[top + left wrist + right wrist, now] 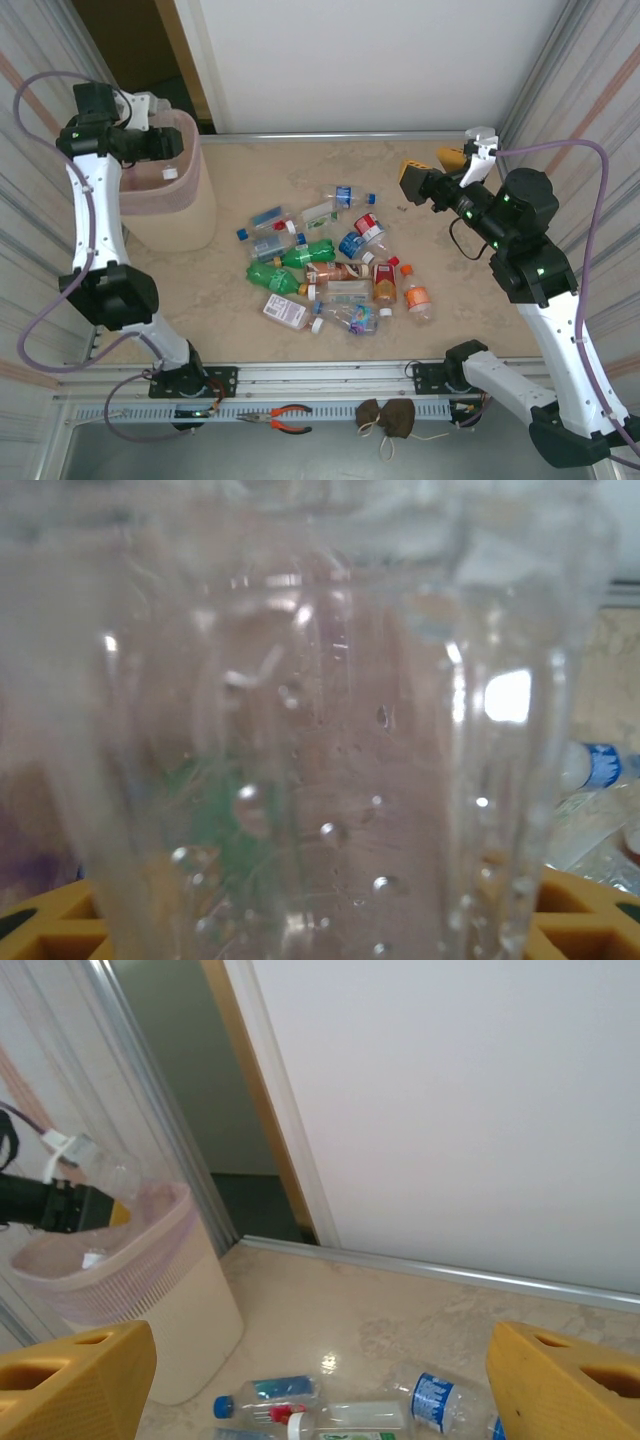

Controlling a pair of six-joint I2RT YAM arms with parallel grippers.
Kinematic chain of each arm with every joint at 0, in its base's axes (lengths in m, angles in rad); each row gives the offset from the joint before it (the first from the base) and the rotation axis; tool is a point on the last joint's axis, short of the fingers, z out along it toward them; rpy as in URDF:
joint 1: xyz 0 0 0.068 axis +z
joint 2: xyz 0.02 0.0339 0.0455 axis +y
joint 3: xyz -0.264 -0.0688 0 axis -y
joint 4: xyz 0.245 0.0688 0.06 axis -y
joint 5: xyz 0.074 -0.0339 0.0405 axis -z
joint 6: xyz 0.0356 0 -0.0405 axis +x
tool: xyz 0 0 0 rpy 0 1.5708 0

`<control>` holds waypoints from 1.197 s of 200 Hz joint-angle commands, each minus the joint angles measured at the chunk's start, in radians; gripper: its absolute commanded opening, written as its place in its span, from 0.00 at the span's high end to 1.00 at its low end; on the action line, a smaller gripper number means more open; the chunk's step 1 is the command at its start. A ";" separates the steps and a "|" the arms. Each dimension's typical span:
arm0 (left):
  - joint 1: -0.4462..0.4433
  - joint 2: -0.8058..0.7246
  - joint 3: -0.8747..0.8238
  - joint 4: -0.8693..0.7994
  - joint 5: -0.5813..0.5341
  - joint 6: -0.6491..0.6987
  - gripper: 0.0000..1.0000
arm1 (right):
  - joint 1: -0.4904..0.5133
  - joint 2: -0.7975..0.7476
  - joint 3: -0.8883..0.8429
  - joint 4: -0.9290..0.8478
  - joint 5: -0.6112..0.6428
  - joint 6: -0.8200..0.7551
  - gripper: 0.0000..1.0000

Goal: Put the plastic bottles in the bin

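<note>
My left gripper (165, 143) hangs over the pale pink bin (178, 222) at the far left, shut on a clear plastic bottle (330, 740) that sits between its yellow fingers (45, 920). From the right wrist view this bottle (112, 1173) is above the bin's rim (150, 1222). Several plastic bottles (330, 265), clear, green and orange-brown, lie in a heap at the table's middle. My right gripper (430, 168) is raised to the right of the heap, open, with nothing between its yellow fingers (75, 1385).
A white cap (170, 173) shows inside the bin. Corrugated panels wall both sides, and a white wall closes the back. Orange-handled pliers (285, 418) and a brown pouch (388, 418) lie below the front rail.
</note>
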 commanded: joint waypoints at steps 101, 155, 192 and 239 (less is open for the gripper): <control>0.006 0.264 -0.090 -0.139 0.015 0.107 0.51 | -0.010 0.008 -0.024 -0.021 0.005 -0.015 0.16; 0.005 0.378 -0.100 -0.138 -0.060 0.107 0.48 | -0.016 0.008 -0.037 -0.028 0.012 -0.015 0.16; 0.003 0.429 -0.105 -0.135 -0.076 0.099 0.42 | -0.021 0.018 -0.037 -0.072 0.032 -0.009 0.16; 0.002 0.394 -0.112 -0.113 -0.042 0.088 0.30 | -0.034 0.070 -0.019 -0.198 0.046 0.007 0.17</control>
